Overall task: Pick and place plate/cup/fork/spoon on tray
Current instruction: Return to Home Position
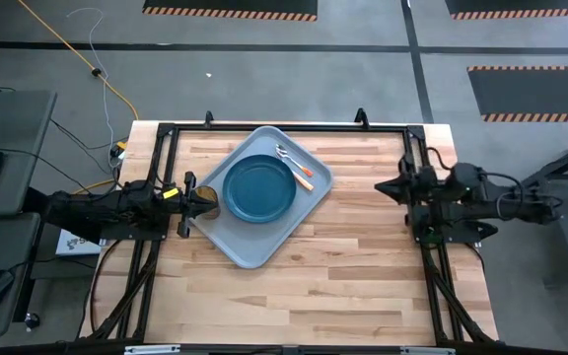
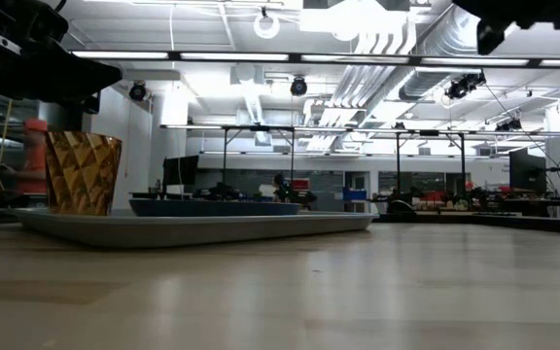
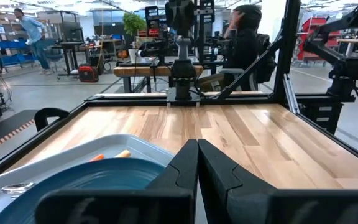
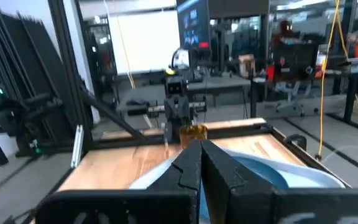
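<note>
The grey-blue tray [image 1: 254,251] lies turned at an angle in the middle of the table. The dark blue plate [image 1: 259,187] rests on it. The fork and spoon [image 1: 296,168] lie side by side on the tray, past the plate's far right rim. The amber cup [image 1: 206,202] stands upright on the tray's left corner and also shows in the low view [image 2: 83,173]. My left gripper [image 1: 187,193] is shut and empty, above the cup at its left; in its wrist view [image 3: 197,149] the cup is hidden. My right gripper [image 1: 383,185] is shut and empty at the table's right edge.
A black frame [image 1: 284,126] runs along the table's far edge and down both sides by the arm bases. Bare wood [image 1: 363,266] lies between the tray and my right arm and toward the near edge. People show in the room beyond.
</note>
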Controlling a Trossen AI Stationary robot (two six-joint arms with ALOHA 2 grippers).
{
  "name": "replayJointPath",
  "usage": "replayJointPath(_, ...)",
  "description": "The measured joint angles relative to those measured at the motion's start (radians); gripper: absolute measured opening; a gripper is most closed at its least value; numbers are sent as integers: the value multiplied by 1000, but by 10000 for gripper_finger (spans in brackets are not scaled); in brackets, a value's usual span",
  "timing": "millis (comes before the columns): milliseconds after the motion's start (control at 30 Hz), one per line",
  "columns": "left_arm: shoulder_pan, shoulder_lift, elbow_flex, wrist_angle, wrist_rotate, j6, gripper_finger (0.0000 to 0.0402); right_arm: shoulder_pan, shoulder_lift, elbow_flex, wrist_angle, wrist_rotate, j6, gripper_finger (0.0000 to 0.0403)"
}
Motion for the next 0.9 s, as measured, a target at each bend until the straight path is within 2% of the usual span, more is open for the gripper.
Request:
replayJointPath(167,0,0,0,0,0,0,0,0,-168,-80,3,-1,11,0)
replayJointPath(300,0,0,0,0,0,0,0,0,-242,-162,59,-4,41,0)
replayJointPath(600,0,0,0,0,0,0,0,0,-228,-379,374,-49,53,0)
replayJointPath(900,0,0,0,0,0,0,0,0,-228,-403,379,-85,50,0)
